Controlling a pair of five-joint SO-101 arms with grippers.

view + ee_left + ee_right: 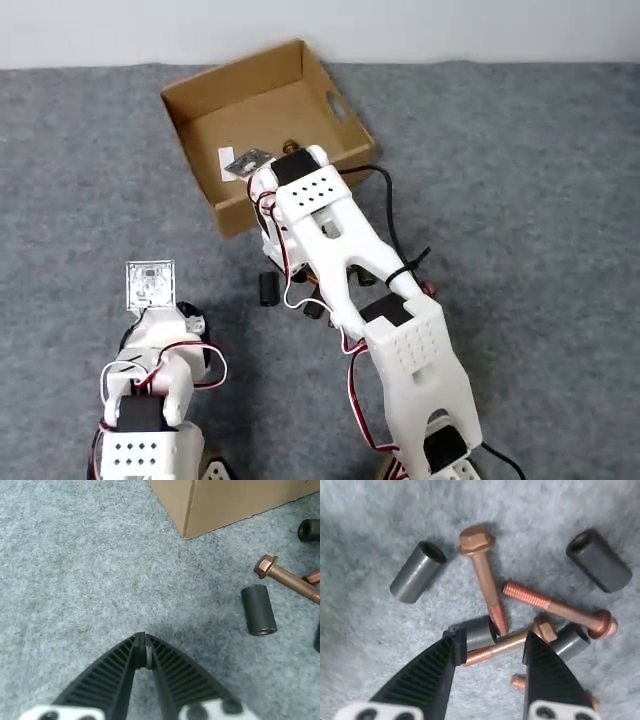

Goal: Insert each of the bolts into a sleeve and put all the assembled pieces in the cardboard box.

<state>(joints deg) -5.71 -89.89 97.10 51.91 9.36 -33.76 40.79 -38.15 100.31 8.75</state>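
My right gripper (495, 641) is open just above a heap of copper bolts and dark sleeves on the grey carpet. One bolt (502, 645) lies crosswise between its fingers, with a sleeve (479, 632) at the tip of one finger and another sleeve (570, 640) beside the other. Two more bolts (482, 575) (560, 609) and two sleeves (417, 571) (598, 560) lie farther out. My left gripper (145, 649) is shut on nothing over bare carpet, short of a sleeve (259, 610) and a bolt (287, 579). The cardboard box (262, 100) stands open at the back.
The right arm (340, 250) stretches over the parts up to the box's front wall (240, 212) and hides most of them from above; one sleeve (268, 288) shows beside it. The left arm (150, 340) is at the front left. Grey carpet lies open on both sides.
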